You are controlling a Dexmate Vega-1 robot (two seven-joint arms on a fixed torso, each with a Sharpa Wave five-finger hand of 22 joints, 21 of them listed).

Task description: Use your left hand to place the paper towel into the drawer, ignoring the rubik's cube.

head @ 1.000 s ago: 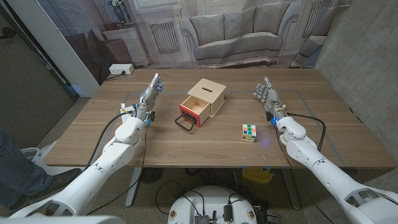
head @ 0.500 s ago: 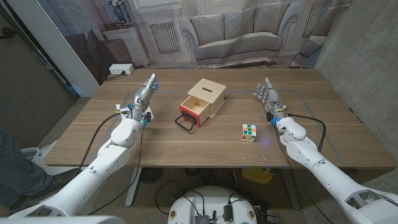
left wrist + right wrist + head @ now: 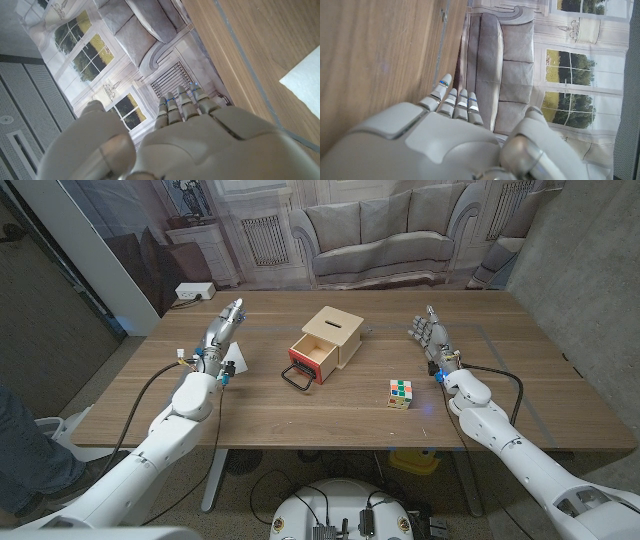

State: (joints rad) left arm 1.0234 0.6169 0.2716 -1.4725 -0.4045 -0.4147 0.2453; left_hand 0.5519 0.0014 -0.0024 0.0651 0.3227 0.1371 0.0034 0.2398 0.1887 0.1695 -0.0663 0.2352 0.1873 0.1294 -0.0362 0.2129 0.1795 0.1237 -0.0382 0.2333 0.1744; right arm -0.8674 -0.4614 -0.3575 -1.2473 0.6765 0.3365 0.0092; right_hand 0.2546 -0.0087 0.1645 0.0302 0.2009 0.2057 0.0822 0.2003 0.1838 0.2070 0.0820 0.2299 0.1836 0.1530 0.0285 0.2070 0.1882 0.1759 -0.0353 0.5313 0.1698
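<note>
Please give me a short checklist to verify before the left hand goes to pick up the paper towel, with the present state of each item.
1. Left hand holds nothing, fingers out: ok.
2. Paper towel lies in the open on the table, just beside the left hand: ok.
3. Drawer of the wooden box is pulled open: ok.
4. Drawer has room inside: ok.
5. Rubik's cube lies away from the towel-to-drawer path: ok.
6. Right hand is out of the way: ok.
</note>
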